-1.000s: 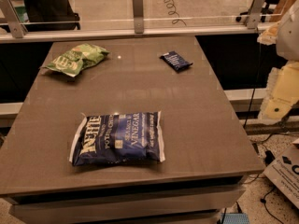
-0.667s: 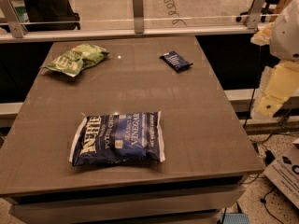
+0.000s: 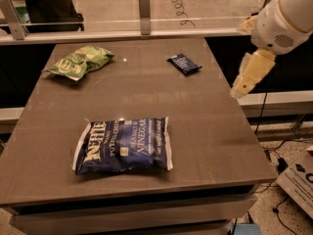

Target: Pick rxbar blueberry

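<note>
Swinging in from the right, the arm has carried the gripper leftward and a little higher in the view over the last second. It was hanging well off the desk's right side. Now it sits just at the right edge, pale and angled down and to the left. The jaws are fully open.

Nothing on the desk has moved. The snack bar, a small dark blue wrapper, lies flat at the far right part of the top. It is turned at a slant and is clear of everything else. The green chip bag is at the far left, and the big blue chip bag lies near the front, both well apart from the bar.

The shift looks like the start of the reach. The gripper is closer to the bar than it was but remains apart from it, off to the bar's right and probably above desk height. The pick itself is not yet begun. The gripper must cross over the desk edge, line up with the slanted wrapper and come down on it.
</note>
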You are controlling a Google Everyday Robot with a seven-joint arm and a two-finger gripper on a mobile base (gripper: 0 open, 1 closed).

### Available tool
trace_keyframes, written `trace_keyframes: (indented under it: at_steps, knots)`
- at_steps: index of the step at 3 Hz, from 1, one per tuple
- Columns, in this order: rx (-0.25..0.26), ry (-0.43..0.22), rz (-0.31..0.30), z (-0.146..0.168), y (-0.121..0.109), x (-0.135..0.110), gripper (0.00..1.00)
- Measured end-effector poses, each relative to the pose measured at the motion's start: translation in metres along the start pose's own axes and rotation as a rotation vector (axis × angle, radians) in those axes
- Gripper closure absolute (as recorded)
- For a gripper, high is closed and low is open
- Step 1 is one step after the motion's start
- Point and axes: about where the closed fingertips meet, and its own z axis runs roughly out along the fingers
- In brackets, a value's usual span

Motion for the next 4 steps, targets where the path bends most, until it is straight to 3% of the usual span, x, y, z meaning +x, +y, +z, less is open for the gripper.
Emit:
trace_keyframes:
  at_steps: [1,2,3,4]
  knots:
    - [0.027,-0.081,0.008,0.03,-0.039,0.002,0.0]
    - [0.028,-0.146,0.053,0.06,-0.071,0.011,0.0]
    - [0.027,-0.147,0.055,0.061,-0.071,0.011,0.0]
    - [0.025,-0.191,0.085,0.078,-0.087,0.01,0.0]
